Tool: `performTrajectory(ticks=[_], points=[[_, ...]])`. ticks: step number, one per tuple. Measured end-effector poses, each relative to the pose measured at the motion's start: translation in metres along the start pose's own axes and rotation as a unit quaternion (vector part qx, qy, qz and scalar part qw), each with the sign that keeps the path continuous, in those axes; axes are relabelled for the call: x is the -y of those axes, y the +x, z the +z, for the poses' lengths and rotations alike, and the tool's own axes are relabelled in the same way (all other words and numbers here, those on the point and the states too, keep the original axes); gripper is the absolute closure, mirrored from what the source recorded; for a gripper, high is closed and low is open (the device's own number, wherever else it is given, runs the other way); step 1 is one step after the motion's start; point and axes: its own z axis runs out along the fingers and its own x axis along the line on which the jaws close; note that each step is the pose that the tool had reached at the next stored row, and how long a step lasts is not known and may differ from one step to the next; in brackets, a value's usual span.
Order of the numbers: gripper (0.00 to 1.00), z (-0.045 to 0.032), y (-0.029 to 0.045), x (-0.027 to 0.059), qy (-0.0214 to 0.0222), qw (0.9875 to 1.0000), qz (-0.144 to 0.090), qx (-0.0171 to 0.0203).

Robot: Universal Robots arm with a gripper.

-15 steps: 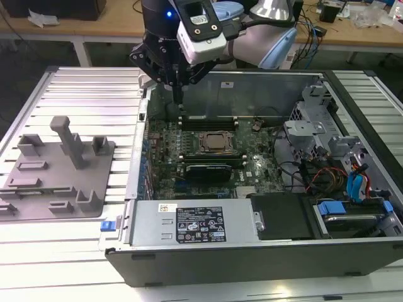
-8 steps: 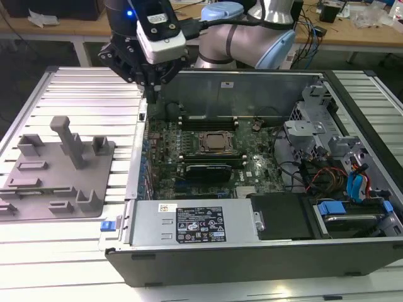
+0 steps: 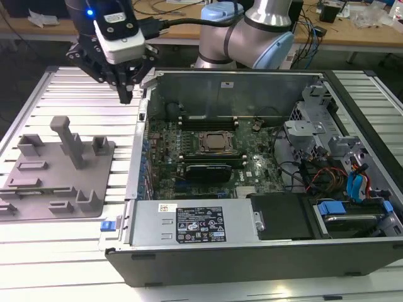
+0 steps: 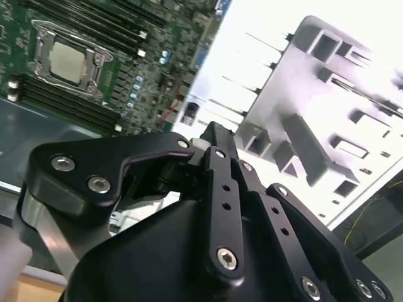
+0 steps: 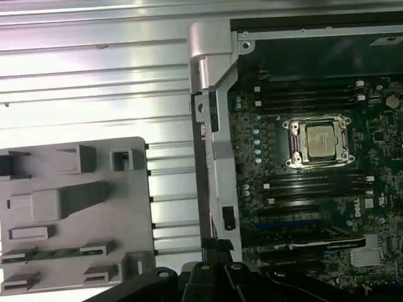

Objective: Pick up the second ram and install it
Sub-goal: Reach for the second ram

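Nearest in the exterior view is the open computer case (image 3: 252,258), lying on its side on the ribbed metal counter (image 3: 75,88). Its labelled power supply (image 3: 189,223) runs along the near wall. Behind that lies the green motherboard (image 3: 252,163), with the square metal-framed processor socket (image 3: 217,143) at its middle. Coloured cables and a drive bay (image 3: 352,189) fill the end on the exterior view's right.

On the exterior view's left, apart from the case, the grey plastic holder tray (image 3: 104,160) rests flat on the counter, its upright posts rising from it. In the first wrist view the second ram (image 5: 53,253) is a thin dark-green strip seated in one of the tray's low slots, between grey clips. Nothing touches it.

Beyond the tray, the gripper (image 3: 128,94) hangs above the counter, close to the far end of the case wall that faces the tray. It points downward, well apart from the ram. Its black fingers (image 4: 217,141) are pressed together at the tips with nothing between them, which both the exterior view and the second wrist view show. The second wrist view also shows the socket (image 4: 66,60) on one side of the fingers and the tray (image 4: 283,82) on the other.

Farthest back, the silver and blue robot arm (image 3: 252,31) bends over the case's rear wall.
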Motion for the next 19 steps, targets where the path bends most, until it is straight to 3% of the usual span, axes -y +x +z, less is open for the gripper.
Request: performTrajectory(ticks=[2, 9, 19], points=[[0.92, -0.0001, 0.0079, 0.0006, -0.0001, 1.0, 0.0, 0.0002], [0.92, 0.0022, 0.0632, 0.0048, -0.0001, 1.0, 0.0, 0.0008], [0.92, 0.0103, 0.1046, 0.0099, -0.0001, 1.0, 0.0, 0.0008]])
